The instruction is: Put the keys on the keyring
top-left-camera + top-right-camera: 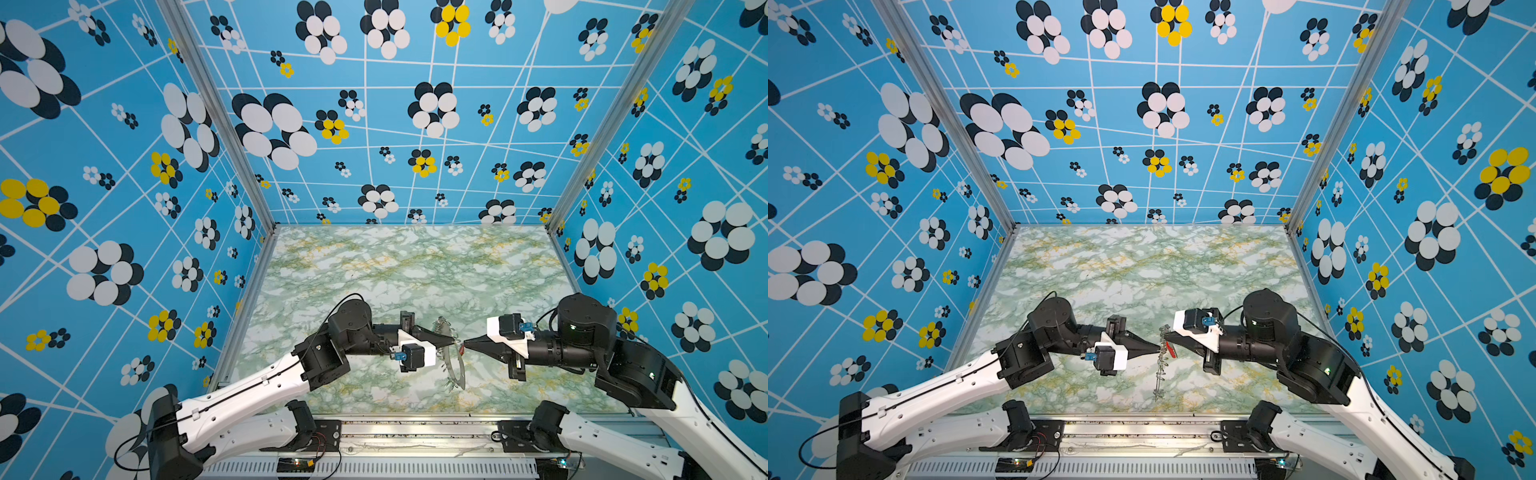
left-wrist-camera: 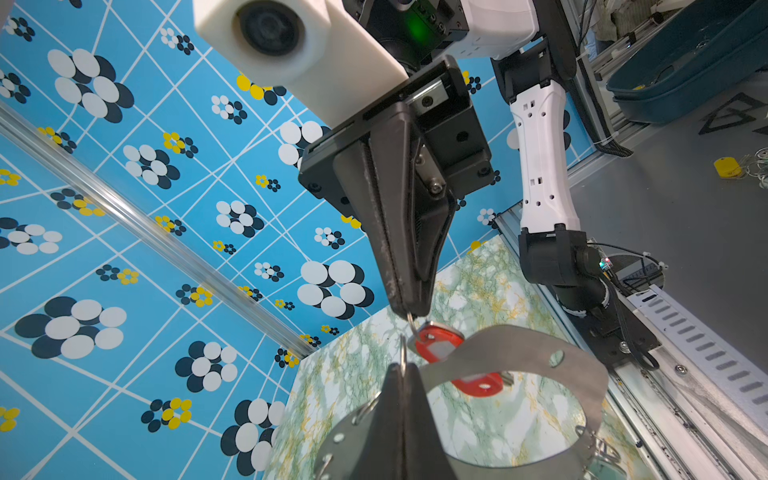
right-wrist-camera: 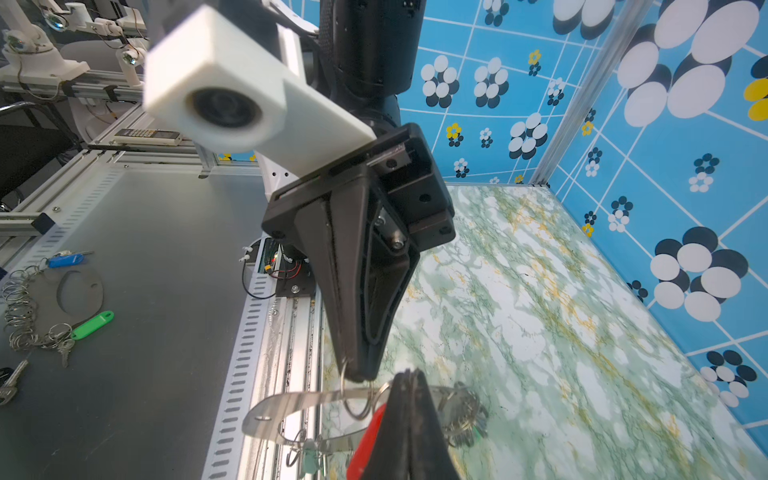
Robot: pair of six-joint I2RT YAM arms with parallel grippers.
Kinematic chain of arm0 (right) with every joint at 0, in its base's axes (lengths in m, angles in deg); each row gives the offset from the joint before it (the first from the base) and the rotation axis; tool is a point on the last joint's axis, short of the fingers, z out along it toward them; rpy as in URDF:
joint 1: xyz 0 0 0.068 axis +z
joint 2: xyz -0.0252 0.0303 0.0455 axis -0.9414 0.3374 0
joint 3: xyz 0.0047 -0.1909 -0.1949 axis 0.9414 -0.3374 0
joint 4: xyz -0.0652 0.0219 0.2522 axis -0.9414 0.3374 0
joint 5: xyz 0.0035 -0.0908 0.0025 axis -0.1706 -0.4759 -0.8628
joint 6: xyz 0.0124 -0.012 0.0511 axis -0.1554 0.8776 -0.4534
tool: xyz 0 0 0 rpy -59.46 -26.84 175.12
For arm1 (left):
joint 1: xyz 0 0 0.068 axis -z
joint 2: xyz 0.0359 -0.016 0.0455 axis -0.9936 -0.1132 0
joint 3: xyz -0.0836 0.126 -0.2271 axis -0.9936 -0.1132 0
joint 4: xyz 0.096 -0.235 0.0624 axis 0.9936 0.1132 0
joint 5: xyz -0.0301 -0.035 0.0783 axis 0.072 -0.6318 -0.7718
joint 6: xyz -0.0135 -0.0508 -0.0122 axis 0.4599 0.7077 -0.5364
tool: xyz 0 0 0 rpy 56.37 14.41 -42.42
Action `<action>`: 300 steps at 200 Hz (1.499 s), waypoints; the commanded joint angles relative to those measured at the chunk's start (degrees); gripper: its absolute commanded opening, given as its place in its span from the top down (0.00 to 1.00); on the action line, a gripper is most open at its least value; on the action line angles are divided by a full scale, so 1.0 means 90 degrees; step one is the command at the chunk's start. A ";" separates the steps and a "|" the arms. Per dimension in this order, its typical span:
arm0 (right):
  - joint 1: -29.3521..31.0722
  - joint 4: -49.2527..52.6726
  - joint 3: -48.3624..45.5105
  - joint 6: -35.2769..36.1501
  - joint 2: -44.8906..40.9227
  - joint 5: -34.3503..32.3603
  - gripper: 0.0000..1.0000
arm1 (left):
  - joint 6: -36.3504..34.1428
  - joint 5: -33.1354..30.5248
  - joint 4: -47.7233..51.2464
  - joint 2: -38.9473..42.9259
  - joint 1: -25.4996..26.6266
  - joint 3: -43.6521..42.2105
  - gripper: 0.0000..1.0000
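The keyring (image 2: 519, 349) is a grey crescent plate edged with silver rings, held up above the marble table (image 1: 415, 270). My left gripper (image 2: 405, 368) is shut on one of its rings. My right gripper (image 3: 409, 374) is shut on the wire loop of a red key (image 2: 440, 340), tip to tip with the left gripper (image 3: 359, 374). In the right wrist view the loop overlaps the plate's edge (image 3: 282, 405); whether it is threaded through a ring I cannot tell. A pale teal key (image 3: 309, 457) and a bunch of small keys (image 3: 461, 411) hang from the plate. In both top views the tips meet mid-table (image 1: 459, 343) (image 1: 1163, 343).
Blue flower-patterned walls close in three sides of the table, and a metal rail (image 3: 266, 332) runs along its front. Beyond the rail, a second ring set with a blue tag (image 3: 66, 259) and a green tag (image 3: 93, 326) lies on a grey surface, and a yellow tag (image 2: 727, 166).
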State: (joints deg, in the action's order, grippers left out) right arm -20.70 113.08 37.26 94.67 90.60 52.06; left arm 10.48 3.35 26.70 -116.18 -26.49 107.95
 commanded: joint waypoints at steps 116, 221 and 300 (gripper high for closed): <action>-0.0029 -0.0343 0.0128 -0.0009 0.0129 0.0072 1.00 | 0.0109 0.0320 -0.0092 -0.0063 0.0081 0.0142 1.00; -0.0022 -0.0534 0.0121 -0.0031 0.0121 -0.0157 1.00 | 0.0296 0.0435 -0.0093 -0.0097 0.0091 0.0152 1.00; -0.0029 -0.0641 0.0131 -0.0072 0.0121 -0.0182 1.00 | 0.0339 0.0503 -0.0073 -0.0140 0.0100 0.0181 1.00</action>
State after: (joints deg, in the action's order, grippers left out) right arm -20.70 111.07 37.28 94.63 91.39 50.77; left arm 12.56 5.69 27.12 -116.92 -26.03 108.02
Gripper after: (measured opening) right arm 0.046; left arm 0.043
